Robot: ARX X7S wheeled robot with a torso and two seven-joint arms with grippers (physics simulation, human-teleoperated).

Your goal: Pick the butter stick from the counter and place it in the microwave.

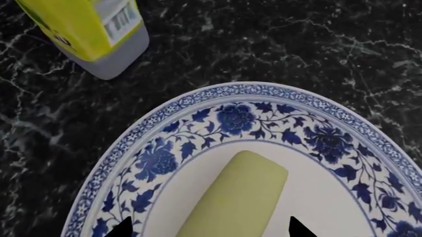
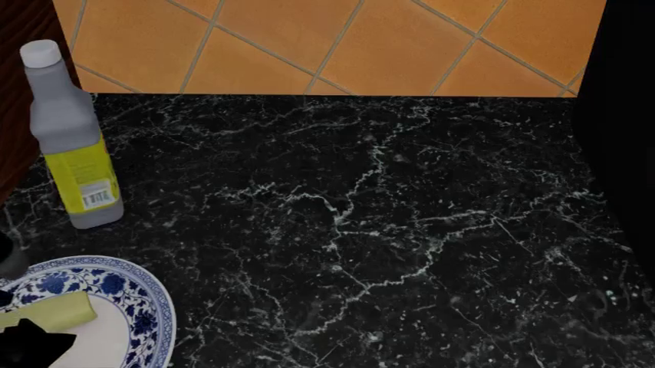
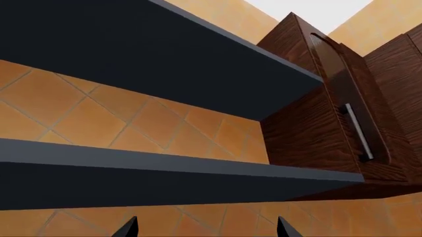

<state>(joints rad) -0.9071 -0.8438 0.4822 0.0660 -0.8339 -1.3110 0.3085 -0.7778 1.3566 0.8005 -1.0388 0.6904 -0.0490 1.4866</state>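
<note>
One pale yellow-green butter stick lies on my blue-and-white floral porcelain plate.
Left jaws straddle it released at the black marble surface's near-left corner; right jaws released.

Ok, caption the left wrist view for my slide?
Left claw open over butter stick on blue-patterned plate.

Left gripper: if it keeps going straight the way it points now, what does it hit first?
Probably the butter stick, lying on the plate between the open fingertips of the left gripper. The gap left is unclear.
</note>
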